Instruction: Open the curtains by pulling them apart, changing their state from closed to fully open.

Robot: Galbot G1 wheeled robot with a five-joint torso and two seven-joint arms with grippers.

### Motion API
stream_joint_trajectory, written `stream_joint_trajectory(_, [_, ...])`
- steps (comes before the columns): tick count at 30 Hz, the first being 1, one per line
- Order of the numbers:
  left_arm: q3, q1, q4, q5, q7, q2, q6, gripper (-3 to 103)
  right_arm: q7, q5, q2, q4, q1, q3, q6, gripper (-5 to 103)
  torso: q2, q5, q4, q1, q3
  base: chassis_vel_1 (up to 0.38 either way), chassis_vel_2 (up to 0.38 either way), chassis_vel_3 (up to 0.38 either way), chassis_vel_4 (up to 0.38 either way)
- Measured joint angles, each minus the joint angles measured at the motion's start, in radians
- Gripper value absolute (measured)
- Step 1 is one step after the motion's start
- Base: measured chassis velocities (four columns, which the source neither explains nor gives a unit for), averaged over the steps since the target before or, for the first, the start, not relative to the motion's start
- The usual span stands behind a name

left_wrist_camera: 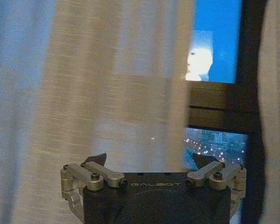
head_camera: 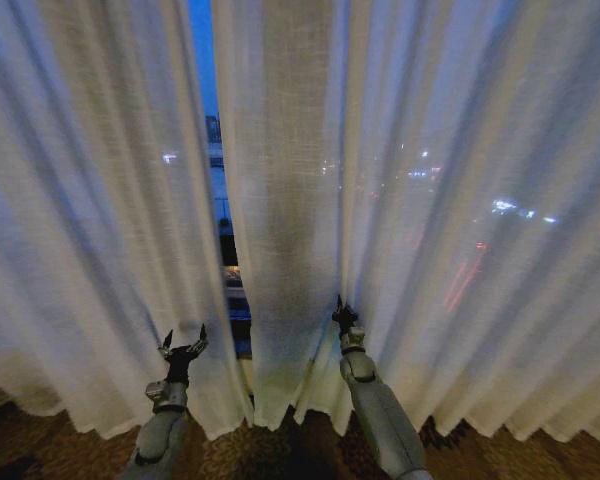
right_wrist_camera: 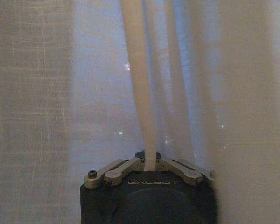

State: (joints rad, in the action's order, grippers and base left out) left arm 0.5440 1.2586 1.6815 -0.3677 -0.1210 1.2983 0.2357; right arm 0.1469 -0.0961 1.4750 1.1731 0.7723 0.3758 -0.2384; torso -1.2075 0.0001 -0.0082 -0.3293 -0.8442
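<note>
curtains (head_camera: 280,200) are barely parted, one narrow gap, so we judge most remains: our right gripper (head_camera: 342,312) pinches a pleat, our left gripper (head_camera: 183,344) spread beside the gap.

Narrow gap (head_camera: 225,250) between curtains (head_camera: 280,200)

"GALBOT" stands on the black body of the left gripper (left_wrist_camera: 151,163) (pale letters) and likewise on the right gripper (right_wrist_camera: 149,161).
</note>
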Motion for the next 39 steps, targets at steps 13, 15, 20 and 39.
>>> stream_joint_trajectory(13, [0.0,0.0,0.0,0.0,0.0,0.0,0.0,100,-0.002,-0.009,-0.009,0.004,0.003,0.001,0.0,0,0.0,-0.0001,0.0001,0.0,0.0,-0.352,-0.342,0.354,0.341])
stream_joint_trajectory(15, [0.0,0.0,0.0,0.0,0.0,0.0,0.0,100,-0.002,-0.01,-0.01,0.004,0.003,0.002,0.0,0,0.0,0.0,0.0,0.0,0.0,-0.363,-0.375,0.377,0.364])
stream_joint_trajectory(20, [0.0,0.0,0.0,0.0,0.0,0.0,0.0,100,-0.001,-0.02,-0.014,0.012,0.008,0.004,0.003,0,0.0,-0.0003,0.0003,0.0,0.0,-0.361,-0.374,0.35,0.371])
stream_joint_trajectory(39, [0.0,0.0,0.0,0.0,0.0,0.0,0.0,100,-0.004,-0.053,-0.036,0.016,0.014,0.015,0.007,0,0.0,-0.0001,0.0,0.0,0.0,-0.352,-0.354,0.345,0.349])
